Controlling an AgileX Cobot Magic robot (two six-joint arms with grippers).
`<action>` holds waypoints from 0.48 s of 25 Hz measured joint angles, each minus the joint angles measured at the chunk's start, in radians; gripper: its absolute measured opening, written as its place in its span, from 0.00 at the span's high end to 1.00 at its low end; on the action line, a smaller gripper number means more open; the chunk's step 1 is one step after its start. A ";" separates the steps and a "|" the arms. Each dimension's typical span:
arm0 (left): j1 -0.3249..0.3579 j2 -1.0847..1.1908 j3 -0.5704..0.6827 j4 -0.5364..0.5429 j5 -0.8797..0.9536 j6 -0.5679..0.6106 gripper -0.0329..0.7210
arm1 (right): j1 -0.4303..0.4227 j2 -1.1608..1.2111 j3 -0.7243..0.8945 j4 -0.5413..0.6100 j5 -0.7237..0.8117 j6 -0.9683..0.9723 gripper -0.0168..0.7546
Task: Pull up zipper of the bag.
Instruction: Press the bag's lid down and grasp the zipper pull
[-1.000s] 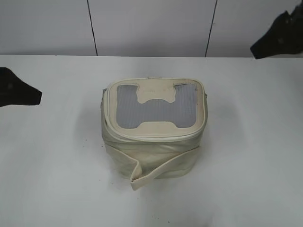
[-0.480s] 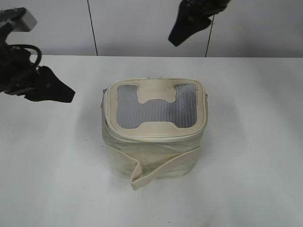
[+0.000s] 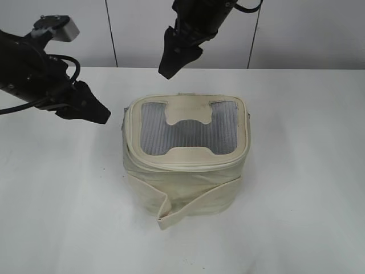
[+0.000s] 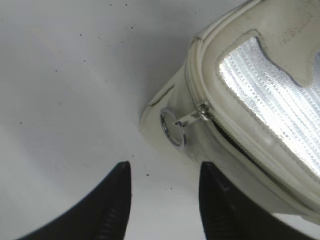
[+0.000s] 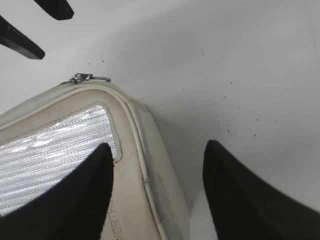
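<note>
1. The left pincer hangs above the white counter just left of the bag, jaws apart, holding nothing.
2. The small boxy cream leather-like bag with a grey mesh top panel stands upright mid-counter, a loose cream strap slack around its body.
3. The cream zip track with small silver pulls, the zipper, runs round the top rim. The left wrist view shows one silver ring pull at the near corner, untouched.
4. The right pincer hovers above the bag's far edge, jaws apart, empty.
5. Progress judged nil: no pull is gripped. Seizing a pull and drawing it along the track remain.
</note>
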 joint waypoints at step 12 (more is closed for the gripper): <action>0.000 0.021 -0.010 0.002 0.021 0.000 0.50 | 0.004 0.010 0.088 0.019 0.002 0.019 0.39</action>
